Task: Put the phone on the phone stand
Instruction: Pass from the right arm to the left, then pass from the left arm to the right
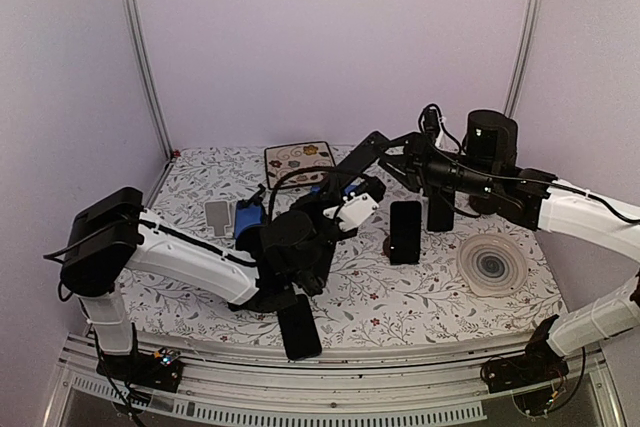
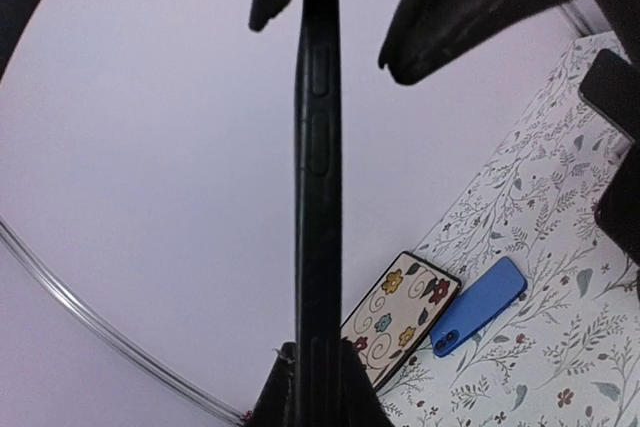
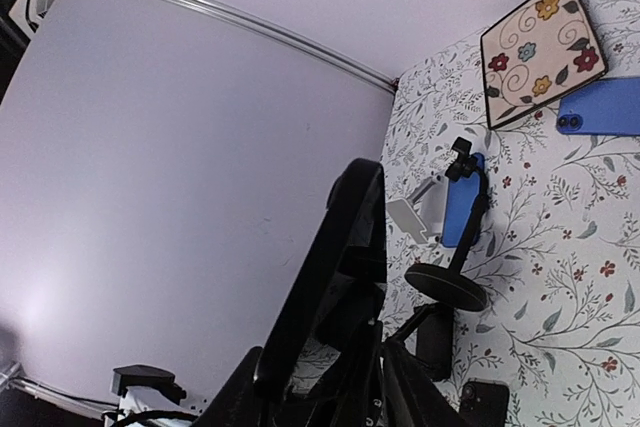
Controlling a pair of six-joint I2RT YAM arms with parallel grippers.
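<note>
The flowered worktop [image 1: 420,297] carries everything, and the two arms meet above its middle: the left arm [image 1: 190,262] reaches in from the near left and the right arm [image 1: 580,212] from the right side. On the cloth lie a flowered case [image 2: 400,317] and, just beside it, a blue phone [image 2: 480,307]; both are far from the action. The task's thing, the black phone [image 2: 318,197], is not on the worktop. It is in the air, seen edge-on in the left wrist view with its side buttons showing. The left gripper [image 2: 318,397] is clamped on its lower end. The right gripper [image 2: 322,39] stands around the upper end with its fingers apart; one finger is close to the edge of the phone and the other is clearly away from it, so I judge that it carries no weight. The phone stand [image 3: 447,287], black with a round foot and a thin stem, appears in the right wrist view with nothing on it. I judge the task about half done: the phone is lifted and held, but it is not yet on the stand. What is left is to bring it over the stand, set it in the holder and let go.
</note>
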